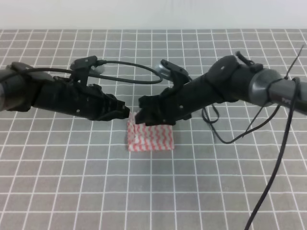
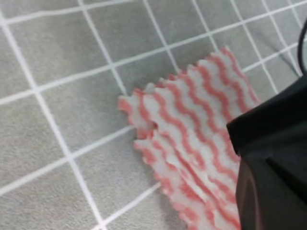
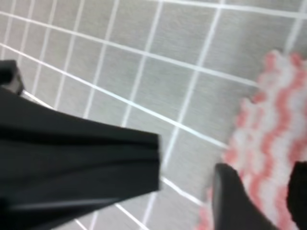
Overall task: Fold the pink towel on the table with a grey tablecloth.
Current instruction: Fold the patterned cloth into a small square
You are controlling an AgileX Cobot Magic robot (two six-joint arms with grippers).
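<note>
Pink towel (image 1: 149, 138) lay near the middle of the table with a grey tablecloth (image 1: 72, 182) in the exterior high view, both grippers meeting over its far edge, their jaw states impossible to tell. The left wrist view showed layered pinked edges slightly offset. The right wrist view showed a dark fingertip (image 3: 237, 201) beside the cloth; a careless pinch might have shifted the layers.

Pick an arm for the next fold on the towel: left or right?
Right, probably. The right gripper sits over the towel's top-left corner, while the left gripper hangs just off its edge over bare tablecloth.
</note>
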